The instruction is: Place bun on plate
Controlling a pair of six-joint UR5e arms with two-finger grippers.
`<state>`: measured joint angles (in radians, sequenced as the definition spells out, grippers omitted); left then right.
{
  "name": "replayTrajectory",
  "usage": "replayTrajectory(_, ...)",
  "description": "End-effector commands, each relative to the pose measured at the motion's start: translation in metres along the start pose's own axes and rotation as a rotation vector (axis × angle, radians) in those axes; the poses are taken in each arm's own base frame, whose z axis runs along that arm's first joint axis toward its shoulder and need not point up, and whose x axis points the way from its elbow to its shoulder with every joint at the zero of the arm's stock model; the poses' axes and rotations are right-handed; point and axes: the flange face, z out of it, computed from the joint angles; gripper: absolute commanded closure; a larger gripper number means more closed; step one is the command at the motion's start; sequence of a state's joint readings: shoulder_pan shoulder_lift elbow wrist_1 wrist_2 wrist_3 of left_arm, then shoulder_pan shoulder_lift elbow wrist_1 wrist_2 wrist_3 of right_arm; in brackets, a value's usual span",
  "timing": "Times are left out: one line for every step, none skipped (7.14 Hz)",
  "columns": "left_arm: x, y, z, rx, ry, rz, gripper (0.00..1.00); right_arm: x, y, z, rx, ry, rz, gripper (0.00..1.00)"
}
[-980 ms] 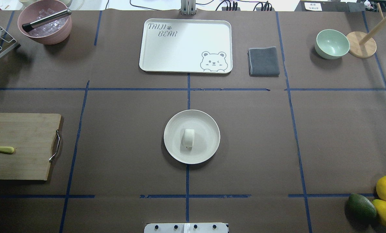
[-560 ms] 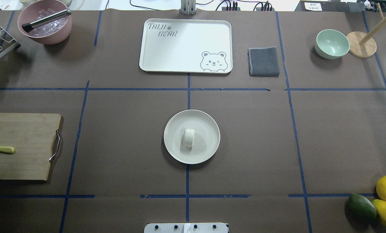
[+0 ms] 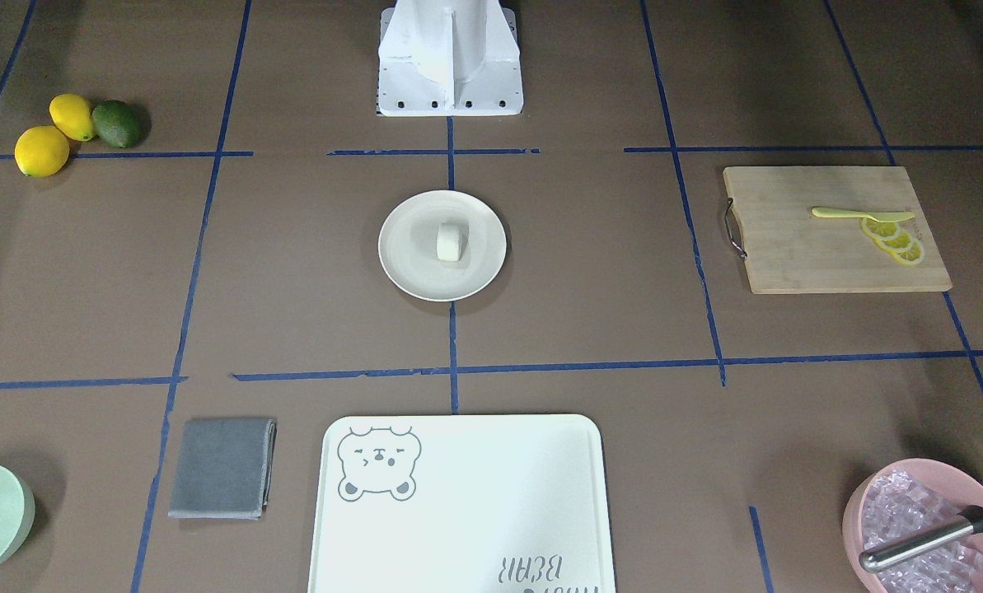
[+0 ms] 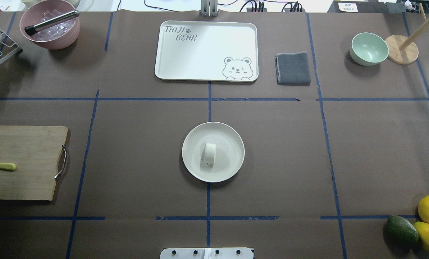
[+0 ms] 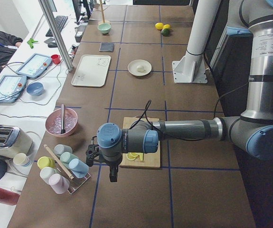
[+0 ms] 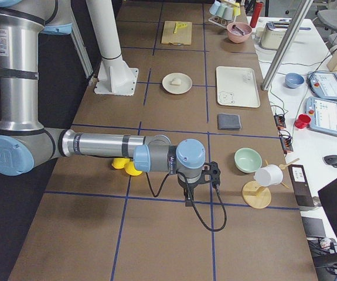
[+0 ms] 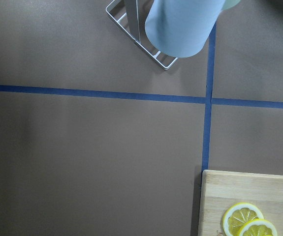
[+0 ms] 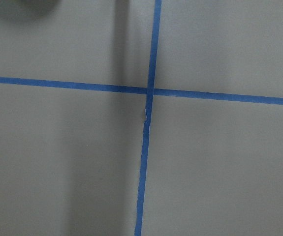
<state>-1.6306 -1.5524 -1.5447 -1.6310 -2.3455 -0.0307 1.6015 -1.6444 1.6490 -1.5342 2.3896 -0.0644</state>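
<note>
The small white bun [image 4: 210, 153] lies on its side in the middle of the round cream plate [image 4: 229, 151] at the table's centre, also seen in the front-facing view as bun [image 3: 450, 242] on plate [image 3: 409, 265]. Neither gripper is near it. The left gripper [image 5: 112, 174] hangs over the table's left end, past the cutting board; the right gripper [image 6: 187, 198] hangs over the right end, near the lemons. Both show only in the side views, so I cannot tell whether they are open or shut. The right wrist view shows only brown table and blue tape; the left also shows the cutting board with lemon slices and a rack with a blue cup.
A white bear-print tray [image 4: 206, 50], grey cloth [image 4: 293, 68] and mint bowl [image 4: 369, 48] stand at the back. A pink ice bowl [image 4: 49, 28] is back left. A cutting board [image 4: 23, 162] is left; lemons and an avocado [image 4: 401, 228] right.
</note>
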Motion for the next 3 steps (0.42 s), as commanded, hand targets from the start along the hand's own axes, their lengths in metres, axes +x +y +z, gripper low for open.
replayTrajectory(0.0001, -0.0001, -0.0001, 0.001, 0.0, 0.001, 0.0, 0.0002, 0.0001, 0.0001, -0.001, 0.001, 0.001, 0.0)
replayTrajectory(0.0001, -0.0001, -0.0001, 0.001, 0.0, 0.001, 0.0, -0.0004, -0.0007, -0.0004, 0.0, 0.0, 0.0, 0.0)
replayTrajectory(0.0001, -0.0001, -0.0001, 0.001, 0.0, 0.001, 0.0, -0.0016, -0.0031, -0.0018, 0.003, 0.001, -0.002, 0.0)
